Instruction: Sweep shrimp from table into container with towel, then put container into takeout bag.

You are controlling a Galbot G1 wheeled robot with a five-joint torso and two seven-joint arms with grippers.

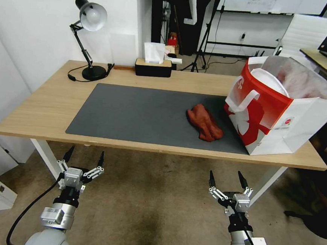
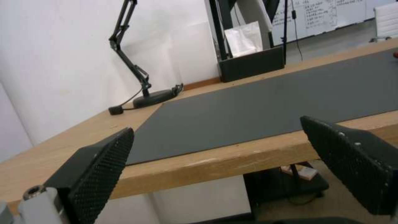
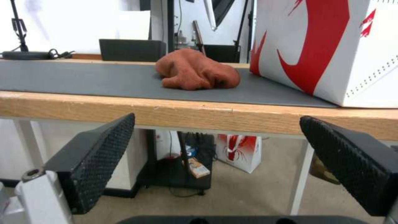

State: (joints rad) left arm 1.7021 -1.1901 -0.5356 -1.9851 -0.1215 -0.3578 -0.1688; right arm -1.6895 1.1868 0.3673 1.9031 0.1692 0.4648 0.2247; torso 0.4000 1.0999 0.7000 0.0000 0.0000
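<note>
Both arms hang parked below the table's (image 1: 39, 116) near edge, left gripper (image 1: 84, 158) and right gripper (image 1: 224, 177) spread wide and empty, seemingly because the work looks finished: the towel (image 1: 205, 122) lies crumpled on the mat (image 1: 134, 114) just beside the takeout bag (image 1: 281, 109), in which something rounded and white, likely the container (image 1: 269, 81), shows.

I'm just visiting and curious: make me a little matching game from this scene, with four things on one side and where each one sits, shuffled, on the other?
Things:
1. towel
2. takeout bag
3. desk lamp
4. tissue box

Places:
A. far left corner of the table
B. standing at the right end of the table
C. crumpled on the grey mat, just left of the bag
D. middle of the table's far edge

Pairs: 1-C, 2-B, 3-A, 4-D

Both the left gripper and the right gripper hang open below the near table edge, holding nothing.
</note>
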